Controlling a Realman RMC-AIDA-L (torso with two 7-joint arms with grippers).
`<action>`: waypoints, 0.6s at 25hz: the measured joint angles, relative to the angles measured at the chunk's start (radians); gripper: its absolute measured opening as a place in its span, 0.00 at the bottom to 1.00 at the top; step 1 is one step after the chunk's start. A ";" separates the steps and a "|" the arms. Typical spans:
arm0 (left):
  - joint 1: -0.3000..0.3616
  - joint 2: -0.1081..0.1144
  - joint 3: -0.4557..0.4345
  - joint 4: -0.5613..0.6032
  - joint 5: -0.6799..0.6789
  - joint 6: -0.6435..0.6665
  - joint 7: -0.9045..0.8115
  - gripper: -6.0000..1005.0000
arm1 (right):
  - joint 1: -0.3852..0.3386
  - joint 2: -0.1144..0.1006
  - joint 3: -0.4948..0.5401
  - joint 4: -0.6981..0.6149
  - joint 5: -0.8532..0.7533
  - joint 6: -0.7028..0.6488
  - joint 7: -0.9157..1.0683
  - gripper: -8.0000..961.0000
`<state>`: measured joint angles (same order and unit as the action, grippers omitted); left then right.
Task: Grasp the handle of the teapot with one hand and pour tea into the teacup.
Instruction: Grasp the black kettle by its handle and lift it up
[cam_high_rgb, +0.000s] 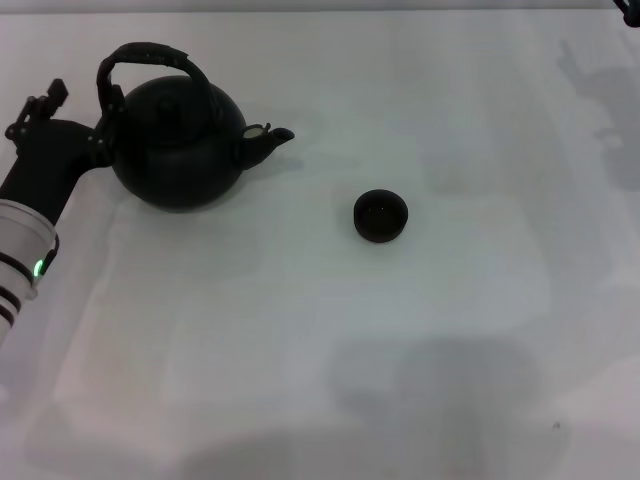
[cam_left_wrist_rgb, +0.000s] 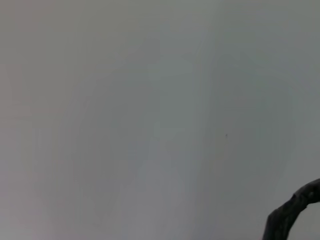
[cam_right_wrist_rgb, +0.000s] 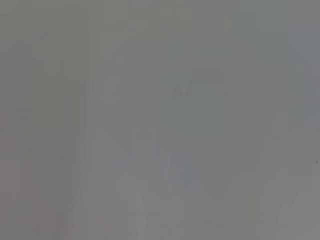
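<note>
Your left gripper (cam_high_rgb: 100, 140) meets the round matte-black teapot's (cam_high_rgb: 180, 150) arched black handle (cam_high_rgb: 150, 58), its grip hidden; the small dark teacup (cam_high_rgb: 380, 216) sits right.

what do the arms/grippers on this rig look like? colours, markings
Head view: the left arm has a glossy white cylindrical forearm with black bands and a small green indicator light, then a matte-black wrist section. The left gripper is black and angular, with a bracket-like piece sticking up behind it. No cables or lettering visible. Of the right arm, only a dark tip shows at the top corner.
</note>
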<state>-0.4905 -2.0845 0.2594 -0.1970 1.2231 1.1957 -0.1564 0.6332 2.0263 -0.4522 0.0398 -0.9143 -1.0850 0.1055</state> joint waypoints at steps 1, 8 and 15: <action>-0.001 0.000 0.002 0.001 0.001 -0.002 0.000 0.76 | 0.001 0.000 0.000 0.000 0.000 0.001 0.000 0.91; -0.005 0.001 0.006 0.012 0.011 0.001 0.001 0.62 | 0.002 0.000 0.000 0.003 0.000 0.002 0.001 0.91; -0.015 0.001 0.007 0.024 0.040 0.002 0.001 0.35 | -0.003 0.001 0.001 0.002 0.000 0.003 0.033 0.91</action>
<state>-0.5060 -2.0831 0.2660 -0.1732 1.2632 1.1974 -0.1553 0.6302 2.0277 -0.4511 0.0421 -0.9143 -1.0824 0.1383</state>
